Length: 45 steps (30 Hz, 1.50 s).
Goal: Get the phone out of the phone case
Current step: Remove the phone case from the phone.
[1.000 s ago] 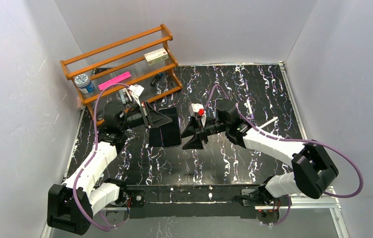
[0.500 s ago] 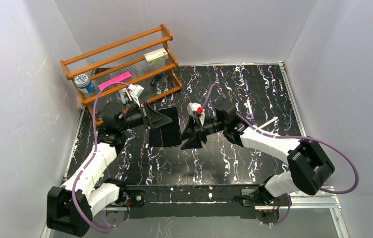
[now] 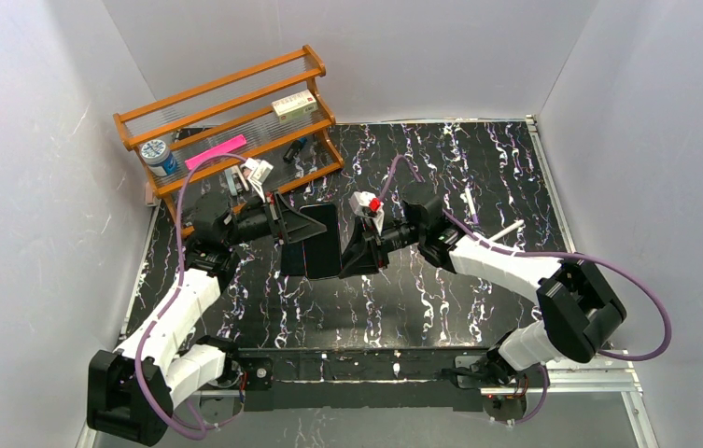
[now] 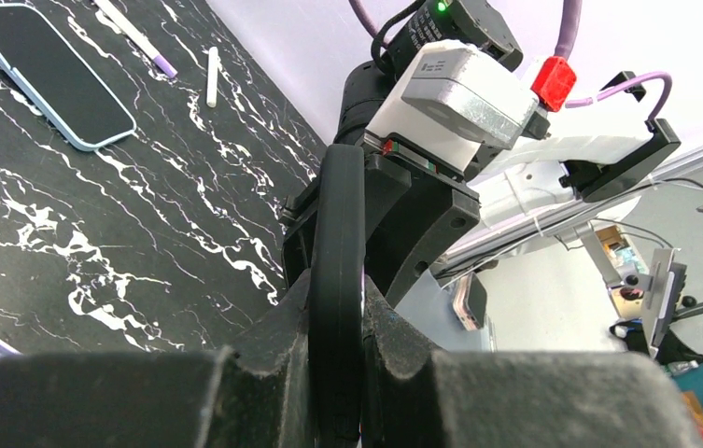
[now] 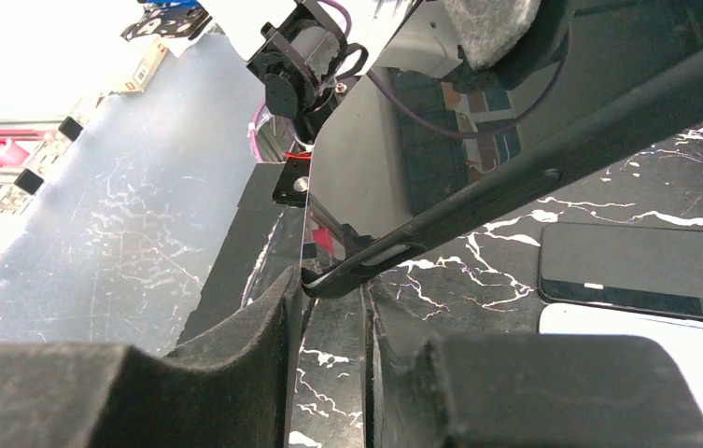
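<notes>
The black marbled table [image 3: 478, 140] and the wooden rack [image 3: 226, 103] at its back left sit exactly as they did a second ago. All the movement is on the right: that arm has swung in leftward, and the right gripper [image 3: 349, 252] is now up against the cased phone [image 4: 338, 243], where before there was clear space between them. The left gripper [image 3: 305, 227] hasn't budged and is clamped tight on the phone's opposite edge, holding it up off the table between the two grippers. From the right wrist, a corner of the black case sits in the slim gap between the right fingers [image 5: 235, 373]. Whether they've actually bitten, I can't tell. A second phone [image 4: 49, 75], pale-rimmed, lies flat on the table. White pens [image 3: 506, 230] lie well off to the right.
</notes>
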Motion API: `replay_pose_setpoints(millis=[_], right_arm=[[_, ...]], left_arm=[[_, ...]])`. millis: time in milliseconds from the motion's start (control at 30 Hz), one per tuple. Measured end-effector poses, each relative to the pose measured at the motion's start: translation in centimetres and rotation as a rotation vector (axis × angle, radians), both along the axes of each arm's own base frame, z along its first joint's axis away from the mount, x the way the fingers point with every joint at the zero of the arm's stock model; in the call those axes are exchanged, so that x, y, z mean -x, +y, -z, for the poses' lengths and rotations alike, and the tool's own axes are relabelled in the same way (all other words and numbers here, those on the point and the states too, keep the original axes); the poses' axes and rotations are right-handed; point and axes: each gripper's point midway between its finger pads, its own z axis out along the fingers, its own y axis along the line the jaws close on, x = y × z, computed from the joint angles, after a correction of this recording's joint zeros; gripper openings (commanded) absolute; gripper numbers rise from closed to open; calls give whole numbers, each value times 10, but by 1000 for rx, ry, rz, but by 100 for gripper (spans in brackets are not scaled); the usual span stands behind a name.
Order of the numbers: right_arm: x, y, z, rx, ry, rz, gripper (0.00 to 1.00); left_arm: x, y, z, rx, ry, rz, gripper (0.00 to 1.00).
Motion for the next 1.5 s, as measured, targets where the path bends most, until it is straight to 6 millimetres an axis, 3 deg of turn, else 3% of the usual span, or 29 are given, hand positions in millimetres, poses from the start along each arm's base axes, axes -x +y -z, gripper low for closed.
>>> replay_pose_setpoints(millis=[67, 700, 1167, 1300, 1500], right_arm=[[1, 0, -1, -3, -3, -7, 1], [1, -4, 0, -3, -99, -65, 1], [-24, 8, 5, 25, -165, 93, 2], [-36, 8, 14, 45, -152, 197, 28], [-40, -2, 13, 42, -115, 328, 58]], left_arm=[[0, -1, -1, 5, 12, -1, 0], [-8, -16, 2, 62, 161, -34, 0], [-21, -15, -3, 123, 226, -125, 0], [-27, -13, -3, 133, 210, -158, 0], [-36, -9, 6, 131, 204, -224, 0]])
